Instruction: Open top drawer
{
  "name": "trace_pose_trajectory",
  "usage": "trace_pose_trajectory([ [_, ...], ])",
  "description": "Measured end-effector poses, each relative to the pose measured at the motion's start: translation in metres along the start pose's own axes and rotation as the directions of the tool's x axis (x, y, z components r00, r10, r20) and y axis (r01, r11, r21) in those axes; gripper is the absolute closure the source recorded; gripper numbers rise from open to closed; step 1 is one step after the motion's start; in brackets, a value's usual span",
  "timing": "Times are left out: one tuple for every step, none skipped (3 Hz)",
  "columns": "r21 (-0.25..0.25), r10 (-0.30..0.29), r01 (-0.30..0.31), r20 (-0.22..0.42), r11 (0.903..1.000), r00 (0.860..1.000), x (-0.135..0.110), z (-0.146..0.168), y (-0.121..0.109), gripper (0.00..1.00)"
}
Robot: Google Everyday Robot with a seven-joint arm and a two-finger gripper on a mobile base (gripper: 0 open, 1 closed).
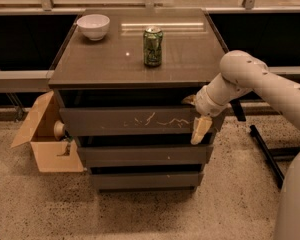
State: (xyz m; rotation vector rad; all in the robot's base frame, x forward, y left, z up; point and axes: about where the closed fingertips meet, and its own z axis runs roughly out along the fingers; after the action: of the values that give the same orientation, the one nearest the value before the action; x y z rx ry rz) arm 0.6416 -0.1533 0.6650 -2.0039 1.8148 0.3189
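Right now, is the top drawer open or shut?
Looks shut, or barely cracked: the top drawer front sits back under the tabletop edge, with no interior showing. The gripper is at its right end.

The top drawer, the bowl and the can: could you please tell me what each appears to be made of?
The top drawer looks like laminated board, matte grey-brown, given its pale scratches. The bowl: likely ceramic, glossy white, though possibly plastic. The can: probably metal, green print, shiny rim. The gripper sits at the drawer's right end.
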Motion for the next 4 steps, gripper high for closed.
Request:
trace_pose_trajectory([
  [-0.025, 0.005, -0.005, 0.005, 0.9997, 1.0, -0.004, 0.011, 0.009, 0.29],
  [-0.022, 0.003, -0.003, 0.012, 0.9998, 1.0, -0.009, 0.009, 0.018, 0.53],
  [-0.021, 0.003, -0.003, 0.014, 0.9998, 1.0, -0.014, 0.002, 0.018, 0.84],
  [-0.021, 0.003, -0.003, 0.014, 0.9998, 1.0, -0.017, -0.004, 0.017, 1.0],
])
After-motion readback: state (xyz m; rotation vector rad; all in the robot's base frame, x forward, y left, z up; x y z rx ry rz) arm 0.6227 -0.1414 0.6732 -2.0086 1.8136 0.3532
